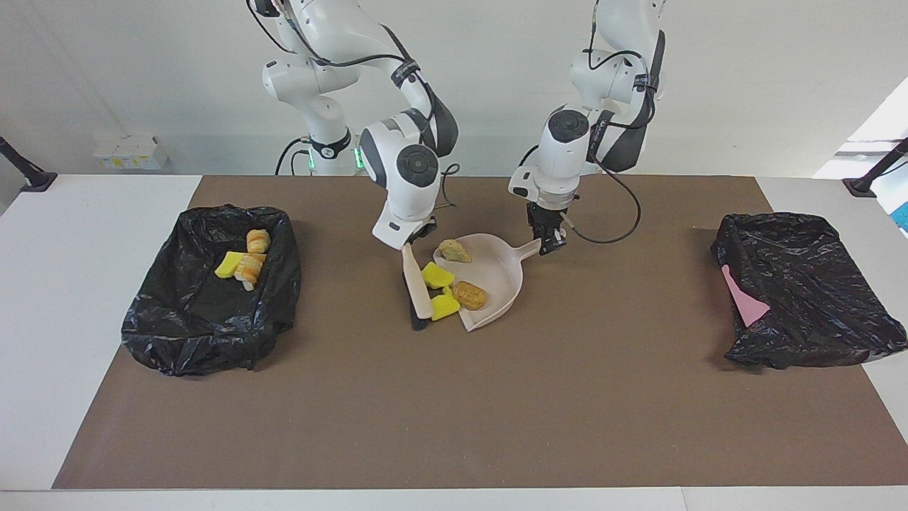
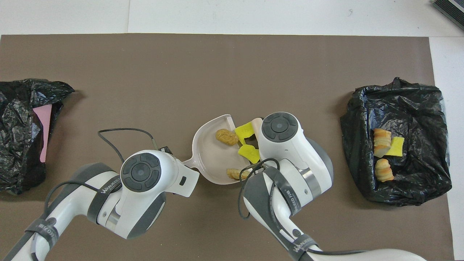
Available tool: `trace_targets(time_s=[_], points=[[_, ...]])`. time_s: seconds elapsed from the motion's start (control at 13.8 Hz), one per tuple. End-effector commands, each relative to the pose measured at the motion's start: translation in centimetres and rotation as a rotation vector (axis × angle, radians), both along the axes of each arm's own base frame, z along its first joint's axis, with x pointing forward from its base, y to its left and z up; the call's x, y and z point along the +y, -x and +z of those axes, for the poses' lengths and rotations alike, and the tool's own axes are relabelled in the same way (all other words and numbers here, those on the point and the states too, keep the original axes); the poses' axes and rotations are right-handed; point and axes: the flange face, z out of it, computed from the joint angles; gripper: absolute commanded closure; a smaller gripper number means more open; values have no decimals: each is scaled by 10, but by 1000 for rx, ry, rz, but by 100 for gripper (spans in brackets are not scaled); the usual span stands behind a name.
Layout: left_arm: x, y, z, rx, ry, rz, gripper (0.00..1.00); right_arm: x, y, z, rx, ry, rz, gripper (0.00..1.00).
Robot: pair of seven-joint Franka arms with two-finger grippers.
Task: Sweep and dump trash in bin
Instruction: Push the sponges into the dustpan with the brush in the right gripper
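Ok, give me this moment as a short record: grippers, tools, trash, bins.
left gripper: shut on the dustpan's handle
right gripper: shut on the brush handle
dustpan: flat on the brown mat, mouth toward the brush
brush: bristles down at the dustpan's mouth
trash in dustpan: two tan lumps, one nearer the robots
trash at dustpan's mouth: two yellow wedges against the brush
bin at the right arm's end: black bag holding three pieces
bin at the left arm's end: black bag with a pink sheet
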Motion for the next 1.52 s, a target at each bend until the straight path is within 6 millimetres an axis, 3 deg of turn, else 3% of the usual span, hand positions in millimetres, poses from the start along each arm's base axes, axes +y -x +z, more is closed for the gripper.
trace_targets(time_s=[0.0,0.22,0.51,0.72,0.94,1.08,1.23,1.45], points=[[-6,-1,-4,-9,6,-2,100,27,22,11,20,-59,32,100],[-6,-2,-4,-18,12,-15,100,51,30,26,2,-48,-16,100],[5,-13,-3,-36,18,-111,100,46,19,67,-38,-61,-83,100],[28,-27,-2,-38,16,-101,100,42,29,92,-23,-67,-106,100],[47,-46,16,-64,24,-132,100,40,44,107,-6,-31,-146,100],[72,-62,25,-68,40,-129,100,42,59,108,-13,2,-223,100],[95,-80,41,-71,47,-129,100,55,94,99,-58,-17,-276,100],[127,-105,83,-48,77,-121,100,79,143,82,-87,-76,-326,100]])
